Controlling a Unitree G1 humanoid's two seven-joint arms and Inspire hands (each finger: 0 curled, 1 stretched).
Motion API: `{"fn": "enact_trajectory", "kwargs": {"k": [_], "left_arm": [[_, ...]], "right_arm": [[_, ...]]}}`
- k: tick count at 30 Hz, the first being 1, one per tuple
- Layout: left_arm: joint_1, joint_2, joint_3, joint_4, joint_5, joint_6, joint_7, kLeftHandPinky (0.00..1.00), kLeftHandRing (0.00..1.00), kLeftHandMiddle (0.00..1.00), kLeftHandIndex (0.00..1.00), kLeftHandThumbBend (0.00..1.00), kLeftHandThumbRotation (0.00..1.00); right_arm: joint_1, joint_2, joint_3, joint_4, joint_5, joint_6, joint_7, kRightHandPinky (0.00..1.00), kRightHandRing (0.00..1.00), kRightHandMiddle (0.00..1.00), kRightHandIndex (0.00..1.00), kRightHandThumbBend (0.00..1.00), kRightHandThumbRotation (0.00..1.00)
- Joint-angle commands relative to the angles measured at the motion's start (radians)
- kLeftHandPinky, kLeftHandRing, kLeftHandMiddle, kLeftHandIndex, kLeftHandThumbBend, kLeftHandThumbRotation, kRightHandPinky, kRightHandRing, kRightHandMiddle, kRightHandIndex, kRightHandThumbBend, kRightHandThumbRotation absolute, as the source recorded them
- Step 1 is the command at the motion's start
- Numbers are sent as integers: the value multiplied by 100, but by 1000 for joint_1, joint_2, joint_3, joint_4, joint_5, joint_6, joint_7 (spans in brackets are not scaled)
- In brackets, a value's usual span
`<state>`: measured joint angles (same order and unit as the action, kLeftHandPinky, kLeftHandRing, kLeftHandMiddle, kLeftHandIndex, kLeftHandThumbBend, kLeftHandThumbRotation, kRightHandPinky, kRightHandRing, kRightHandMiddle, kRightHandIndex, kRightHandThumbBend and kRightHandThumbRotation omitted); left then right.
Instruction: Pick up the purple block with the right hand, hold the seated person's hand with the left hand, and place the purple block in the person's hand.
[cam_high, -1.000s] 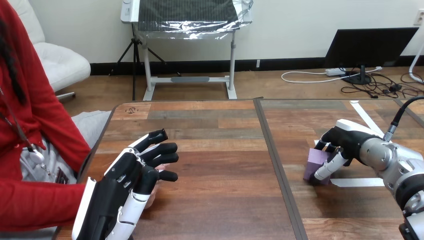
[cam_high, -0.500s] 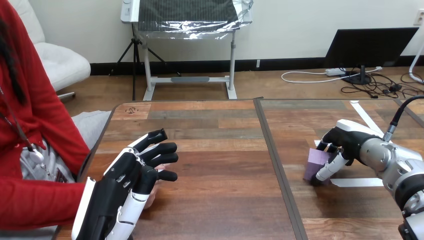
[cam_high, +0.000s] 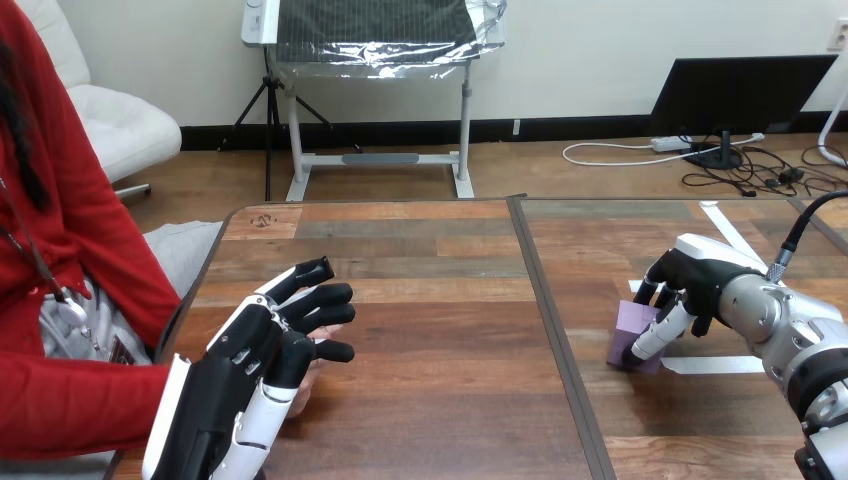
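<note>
At the left side of the table (cam_high: 440, 300), the robot's left hand (cam_high: 250, 345) lies with relaxed, nearly straight fingers over the person's hand (cam_high: 312, 378), which shows as a sliver beneath it. On the table's right half, the purple block (cam_high: 630, 325) sits just beside a strip of white tape (cam_high: 715, 365). The right hand (cam_high: 690, 285) is clasped around the block, thumb on its near face.

The person's hand (cam_high: 309, 379) mostly hidden beneath the left hand (cam_high: 268, 342), grip impossible to tell, purple block (cam_high: 629, 327) partly covered by the right hand (cam_high: 692, 280), forearm cut by the edge
</note>
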<state>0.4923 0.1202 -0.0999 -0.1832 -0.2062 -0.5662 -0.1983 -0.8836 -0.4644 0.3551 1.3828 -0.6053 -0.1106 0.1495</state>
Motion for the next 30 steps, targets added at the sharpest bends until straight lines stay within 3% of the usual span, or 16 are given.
{"fn": "enact_trajectory", "kwargs": {"k": [1, 30], "left_arm": [[-33, -13, 16, -41, -1, -9, -1, 60, 74, 75, 78, 68, 75], [-56, -7, 61, -36, 15, -17, 5, 62, 76, 77, 78, 66, 77]], "right_arm": [[-33, 15, -10, -13, 13, -2, -31, 41, 45, 52, 53, 77, 0], [-33, 19, -6, -14, 8, 2, -36, 44, 48, 52, 52, 79, 0]]}}
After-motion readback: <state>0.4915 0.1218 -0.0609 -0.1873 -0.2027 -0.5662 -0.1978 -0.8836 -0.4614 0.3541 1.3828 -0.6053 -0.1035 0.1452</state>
